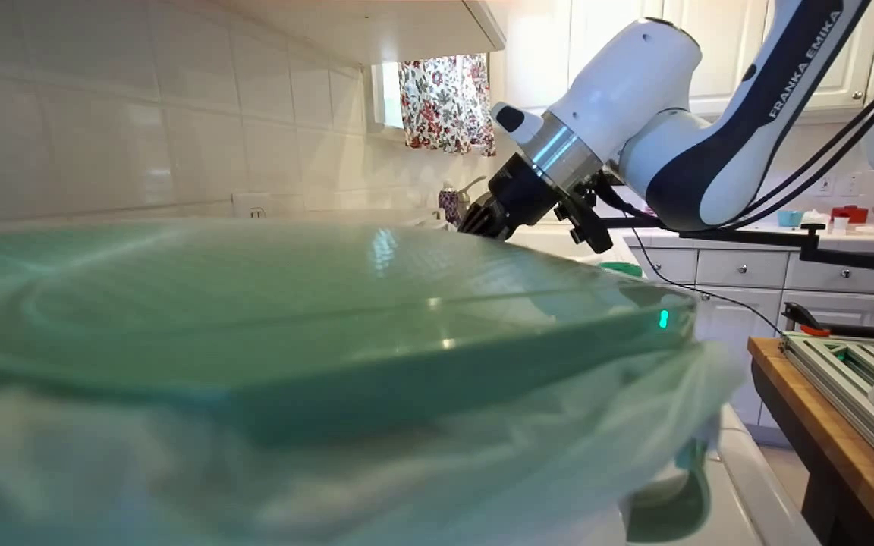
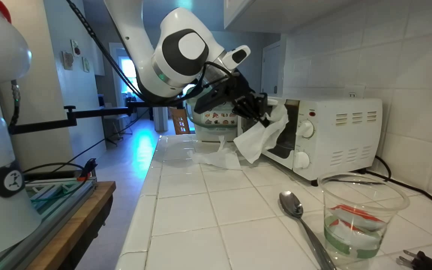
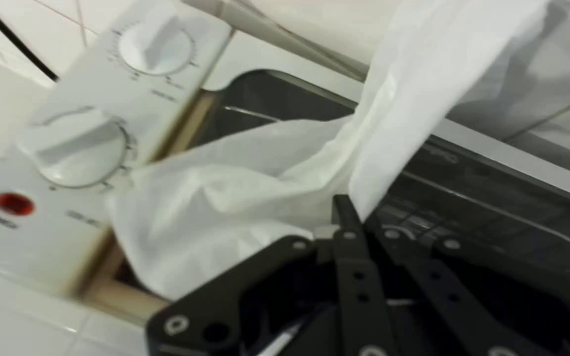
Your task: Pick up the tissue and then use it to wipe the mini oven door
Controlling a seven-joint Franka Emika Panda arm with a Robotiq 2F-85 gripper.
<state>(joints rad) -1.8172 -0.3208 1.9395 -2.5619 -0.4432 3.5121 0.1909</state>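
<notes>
Jaws pinch tissue (image 3: pixel 245 193) — oven door (image 3: pixel 468 212) just behind.

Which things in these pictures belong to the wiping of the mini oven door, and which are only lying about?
For the job:
tissue, gripped by the claw
mini oven door, partly hidden by the tissue in the wrist view

Lying about:
spoon on the counter
clear cup beside it
black plug near the cup
</notes>
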